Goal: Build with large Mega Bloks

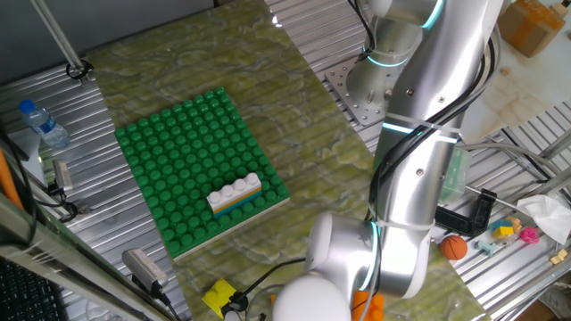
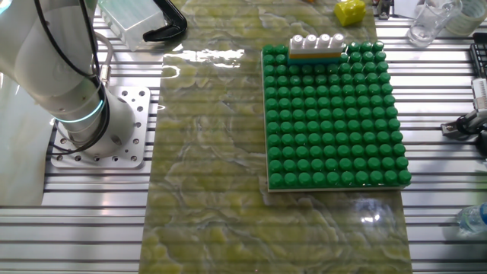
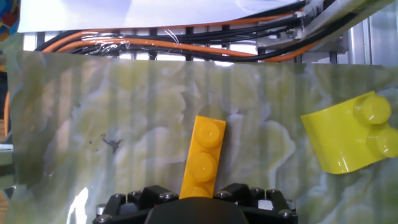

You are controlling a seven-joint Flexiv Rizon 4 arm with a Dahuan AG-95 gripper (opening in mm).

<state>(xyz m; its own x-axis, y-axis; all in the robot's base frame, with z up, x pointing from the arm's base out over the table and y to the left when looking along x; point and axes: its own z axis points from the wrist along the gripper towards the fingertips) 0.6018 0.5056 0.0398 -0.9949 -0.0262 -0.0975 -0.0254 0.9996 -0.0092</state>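
1. The gripper (image 3: 198,198) sits over an orange brick (image 3: 203,158) lying on the mat (image 3: 124,124); whether its fingers grip it, I cannot tell.
2. A yellow brick (image 3: 351,132) lies nearby.
3. A white-orange-teal stack (image 1: 235,195) sits at the green baseplate's (image 1: 187,152) edge.

Green studded baseplate (image 1: 187,160) flat on mat. White four-stud brick (image 1: 234,193) stacked over orange and teal layers at baseplate's near edge. Orange brick (image 3: 202,158), studs up, lengthwise on mat. Yellow two-stud brick (image 3: 351,132) tilted, right of orange.
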